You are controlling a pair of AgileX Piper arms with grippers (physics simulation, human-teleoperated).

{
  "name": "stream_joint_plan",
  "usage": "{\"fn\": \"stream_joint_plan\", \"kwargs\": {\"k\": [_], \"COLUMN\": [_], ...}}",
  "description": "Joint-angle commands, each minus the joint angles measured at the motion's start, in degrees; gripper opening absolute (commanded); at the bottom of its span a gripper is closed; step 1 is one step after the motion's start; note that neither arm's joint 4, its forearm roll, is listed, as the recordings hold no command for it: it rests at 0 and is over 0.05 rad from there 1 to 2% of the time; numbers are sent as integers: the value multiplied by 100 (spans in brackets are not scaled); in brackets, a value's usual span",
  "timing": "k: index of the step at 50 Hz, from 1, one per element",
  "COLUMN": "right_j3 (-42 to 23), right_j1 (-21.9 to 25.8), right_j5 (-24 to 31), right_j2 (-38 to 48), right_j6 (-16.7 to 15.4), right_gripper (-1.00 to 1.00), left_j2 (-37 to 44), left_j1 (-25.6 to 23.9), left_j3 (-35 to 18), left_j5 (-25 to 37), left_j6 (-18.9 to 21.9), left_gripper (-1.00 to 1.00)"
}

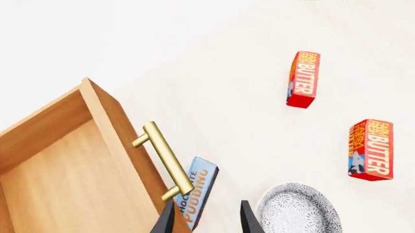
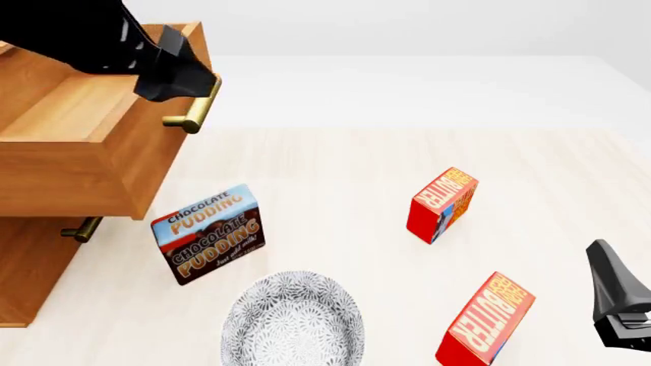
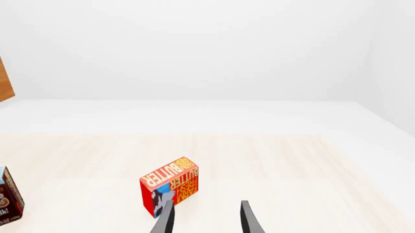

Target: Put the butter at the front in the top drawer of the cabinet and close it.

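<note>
The cabinet (image 2: 36, 267) stands at the left with its top drawer (image 2: 72, 164) pulled open and nothing in it; the drawer inside also shows in the left wrist view (image 1: 58, 184). The front butter (image 2: 486, 322) stands near the table's front right, also in the left wrist view (image 1: 371, 149). My left gripper (image 2: 194, 80) is open and empty just above the drawer's brass handle (image 1: 167, 158). My right gripper (image 2: 615, 293) is open and empty, to the right of the front butter. The right wrist view (image 3: 206, 221) shows the open jaws.
A second butter box (image 2: 443, 204) stands farther back, also in both wrist views (image 1: 302, 79) (image 3: 170, 191). A chocolate pudding box (image 2: 209, 232) stands below the open drawer. A patterned grey plate (image 2: 295, 320) sits at the front. The lower drawer handle (image 2: 81, 229) sticks out.
</note>
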Motion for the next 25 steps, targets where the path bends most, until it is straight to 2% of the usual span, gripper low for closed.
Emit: {"fn": "stream_joint_plan", "kwargs": {"k": [1,4,9,12,25], "right_j3": [-1,-1,-1,-1,-1], "right_j1": [0,0,-1,0,-1], "right_j5": [5,5,5,5,5], "right_j2": [-3,-2,-3,-3,-2], "right_j6": [4,4,3,4,5], "right_gripper": [100,100,100,100,100], "left_j2": [175,418,620,863,1447], "left_j1": [-347,-570,-665,-902,-1194], "left_j3": [127,-46,-101,-302,-571], "left_j5": [-535,-667,-792,-871,-1160], "left_j6": [254,198,200,68,-170], "left_gripper": [100,100,100,100,100]}}
